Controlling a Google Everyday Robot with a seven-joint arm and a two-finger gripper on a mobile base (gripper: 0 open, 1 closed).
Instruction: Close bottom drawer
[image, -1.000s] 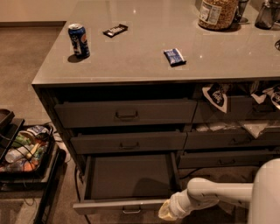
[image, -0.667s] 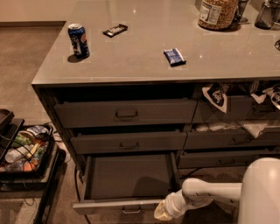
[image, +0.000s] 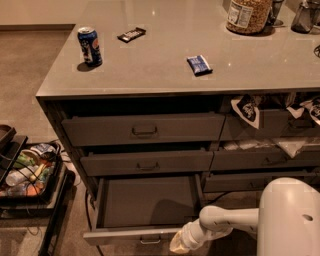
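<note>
- The bottom drawer (image: 145, 202) is standing pulled far out.
- The pincer (image: 181, 242) is sitting at its front panel's right end; open or closed cannot be told.
- The bench (image: 160, 75) is lying straight beyond that panel.

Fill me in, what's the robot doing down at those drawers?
The robot's arm reaches in from the lower right, with its tool low at the front panel of the bottom drawer, just right of the small handle. I can't tell whether the tool touches the panel. That drawer is pulled well out with its flat base showing, so it isn't closed yet. The middle drawer and top drawer above it stick out far less.
</note>
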